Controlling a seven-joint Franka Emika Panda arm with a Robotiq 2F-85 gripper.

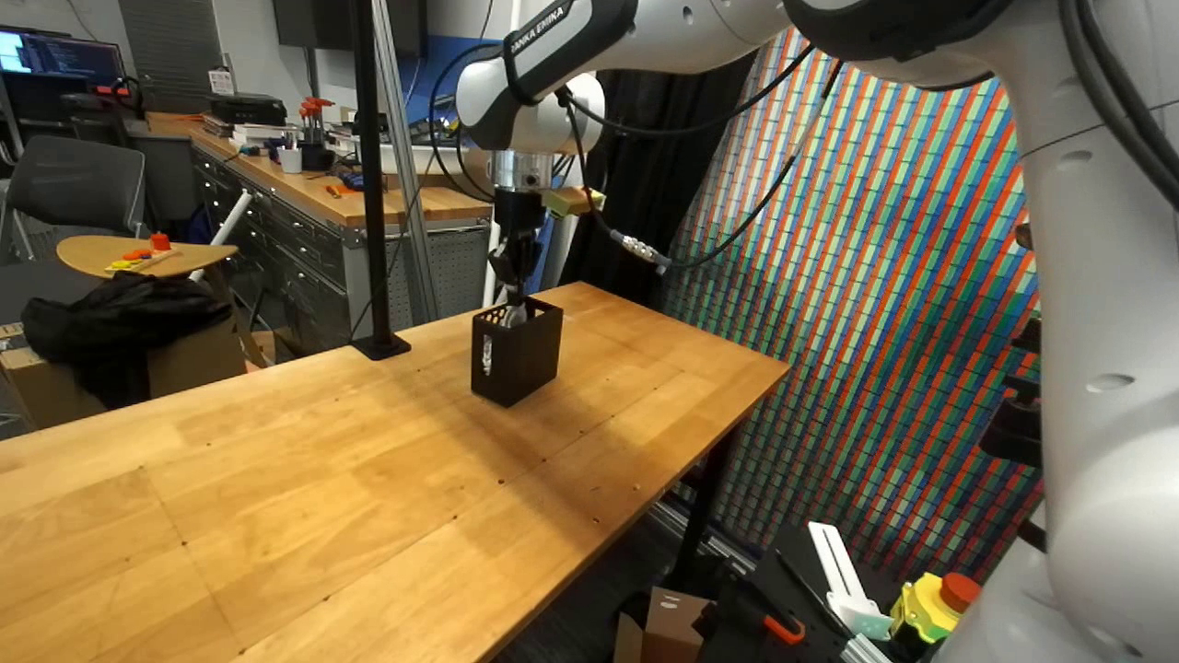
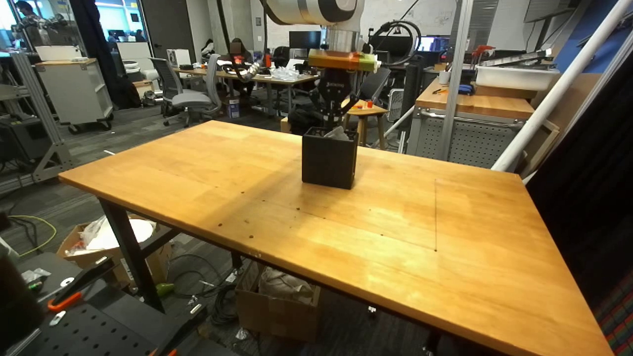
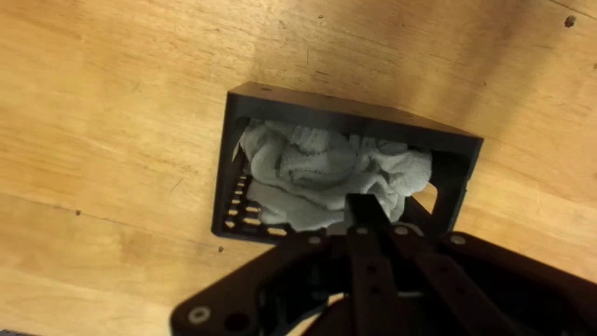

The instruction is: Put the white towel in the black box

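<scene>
The black box stands upright on the wooden table in both exterior views [image 1: 527, 361] [image 2: 327, 162]. Its open top faces the camera in the wrist view [image 3: 354, 116]. The white towel [image 3: 312, 163] lies crumpled inside it. A towel peak shows above the rim in both exterior views [image 1: 514, 317] [image 2: 338, 133]. My gripper points straight down at the box opening in both exterior views [image 1: 517, 296] [image 2: 330, 124]. In the wrist view its fingertips [image 3: 367, 210] are together at the towel, near one long side of the box. Towel folds flank them; the pinched part is hidden.
The wooden table [image 1: 350, 497] extends around the box. A black post [image 1: 373, 230] with a flat foot stands at the table edge near the box. A workbench [image 2: 474, 104] with tools stands beyond the table.
</scene>
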